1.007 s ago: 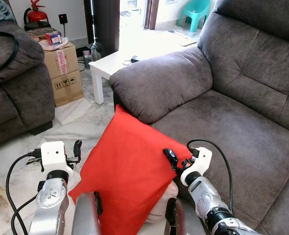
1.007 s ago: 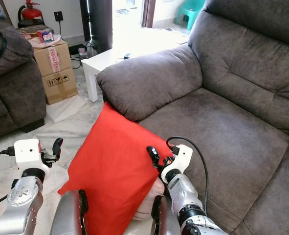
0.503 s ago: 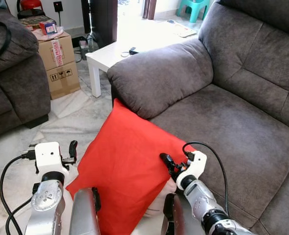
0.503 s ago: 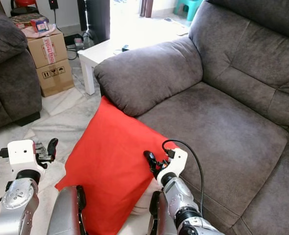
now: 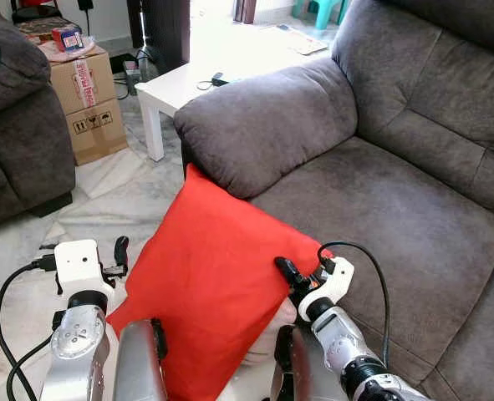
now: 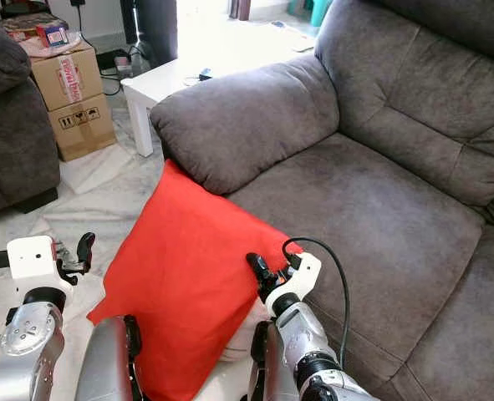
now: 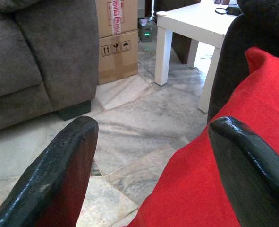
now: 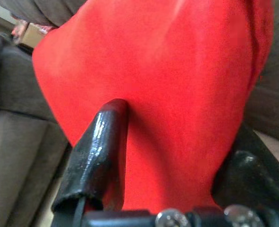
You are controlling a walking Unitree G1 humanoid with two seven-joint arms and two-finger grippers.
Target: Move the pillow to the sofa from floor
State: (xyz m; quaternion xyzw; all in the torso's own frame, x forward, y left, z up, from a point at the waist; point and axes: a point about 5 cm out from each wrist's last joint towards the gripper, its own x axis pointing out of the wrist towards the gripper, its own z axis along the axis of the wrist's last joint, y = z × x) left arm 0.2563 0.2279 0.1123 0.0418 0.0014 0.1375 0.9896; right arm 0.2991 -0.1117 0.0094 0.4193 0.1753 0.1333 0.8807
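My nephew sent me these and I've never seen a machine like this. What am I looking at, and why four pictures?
It is a walking humanoid robot with two silver arms, each ending in a claw of two black fingers. The two wide pictures come from cameras in its head, looking down at its own arms. The other two come from cameras on its wrists, looking along the fingers.

In front of it stands a grey sofa on a marble floor. A red pillow leans tilted against the sofa's front, below the armrest. The right claw grips the pillow's right edge; its wrist picture shows red fabric between the fingers. The left claw hangs open beside the pillow's left edge without gripping it.

Behind are a white side table, cardboard boxes and a second sofa.
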